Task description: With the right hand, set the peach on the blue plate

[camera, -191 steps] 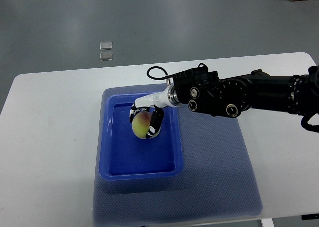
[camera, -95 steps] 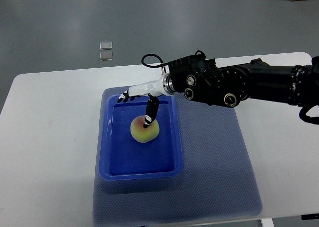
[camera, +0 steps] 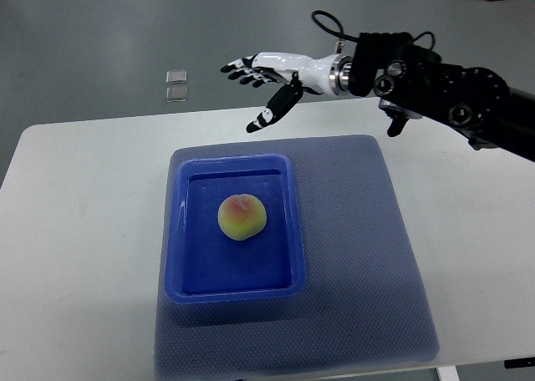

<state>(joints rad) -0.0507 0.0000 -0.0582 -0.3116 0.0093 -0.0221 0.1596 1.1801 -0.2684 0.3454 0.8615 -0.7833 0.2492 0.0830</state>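
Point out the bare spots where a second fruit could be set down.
Free: the blue plate floor around the peach, the mat right of the plate, and bare table left of it. Nothing looks crowded; the right robot hand is open above the table's far edge.

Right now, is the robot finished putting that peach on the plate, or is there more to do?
It looks finished. The peach lies alone inside the blue plate. The right hand holds nothing: its fingers are spread, up beyond the table's far edge and clear of the plate. Nothing seems left except perhaps resting the arm.
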